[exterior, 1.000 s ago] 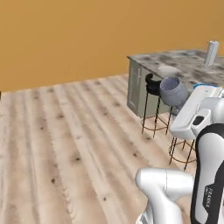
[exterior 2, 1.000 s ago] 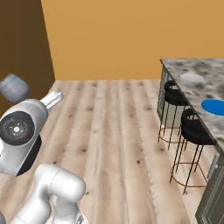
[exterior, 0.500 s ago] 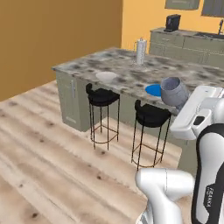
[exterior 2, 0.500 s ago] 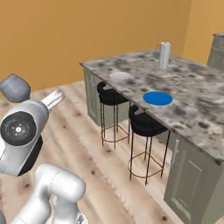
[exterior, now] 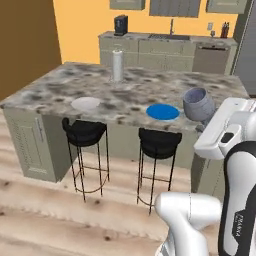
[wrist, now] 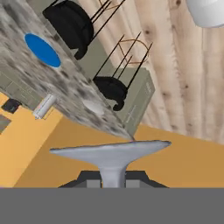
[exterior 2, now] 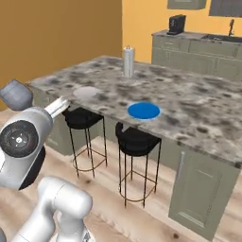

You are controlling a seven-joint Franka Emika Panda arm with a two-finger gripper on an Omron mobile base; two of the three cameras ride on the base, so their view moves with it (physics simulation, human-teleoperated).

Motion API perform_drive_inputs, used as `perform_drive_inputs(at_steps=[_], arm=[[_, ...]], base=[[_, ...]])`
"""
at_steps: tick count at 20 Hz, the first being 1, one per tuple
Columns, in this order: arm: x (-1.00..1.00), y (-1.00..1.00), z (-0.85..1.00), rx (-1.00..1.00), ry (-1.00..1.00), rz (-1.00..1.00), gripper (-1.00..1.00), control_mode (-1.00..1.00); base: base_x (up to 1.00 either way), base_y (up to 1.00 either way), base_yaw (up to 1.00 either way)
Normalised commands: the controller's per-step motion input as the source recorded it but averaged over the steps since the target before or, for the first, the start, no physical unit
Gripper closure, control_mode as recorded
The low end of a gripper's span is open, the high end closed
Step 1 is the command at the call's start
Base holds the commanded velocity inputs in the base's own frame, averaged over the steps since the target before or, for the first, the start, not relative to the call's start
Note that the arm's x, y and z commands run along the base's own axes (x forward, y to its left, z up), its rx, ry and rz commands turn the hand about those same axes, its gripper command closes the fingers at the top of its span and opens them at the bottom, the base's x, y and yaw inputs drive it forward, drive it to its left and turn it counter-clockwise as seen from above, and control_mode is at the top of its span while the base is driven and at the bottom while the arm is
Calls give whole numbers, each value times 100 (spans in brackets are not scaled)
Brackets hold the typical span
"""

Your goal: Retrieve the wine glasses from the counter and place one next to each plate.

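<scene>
Here you see the hand (wrist: 113, 181) clamped on the stem of a wine glass (exterior: 198, 103), its tips closed together around it; from the hand camera the round foot (wrist: 110, 151) of that glass spreads just above the dark tips. In the left base camera the grey-blue glass sits tilted at the end of the white arm, raised just off the near right edge of the granite island (exterior: 60, 92), beside the blue plate (exterior: 163, 111) as that camera frames it. In the right base camera the same glass (exterior 2: 16, 94) shows at the far left, off the island's near left corner. Take the island as your landmark: the blue plate lies on its top near the front edge, right of centre, and the pale plate (exterior: 85, 103) lies on it further left, the two well apart. The paper-towel roll (exterior: 117, 65) stands upright toward the island's back, behind and between the plates. Two black stools (exterior: 159, 144) stand on the wood floor against the island's front, one under each plate. Beyond the island runs the back counter (exterior: 130, 36) with its sink and tap and a dark coffee machine (exterior: 120, 24); you cannot make out, at that range, whether a second glass stands there.
</scene>
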Motion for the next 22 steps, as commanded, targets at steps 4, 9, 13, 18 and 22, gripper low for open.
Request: perform_drive_inputs(at_steps=[4,9,13,18,22], arm=[[0,0,0,0,0,0,100,100],[0,0,0,0,0,0,100,100],[0,0,0,0,0,0,100,100],[0,0,0,0,0,0,100,100],[0,0,0,0,0,0,100,100]], base=[[88,65,-74],[66,47,-78],[-11,92,-36],[-32,95,-10],[31,-31,0]])
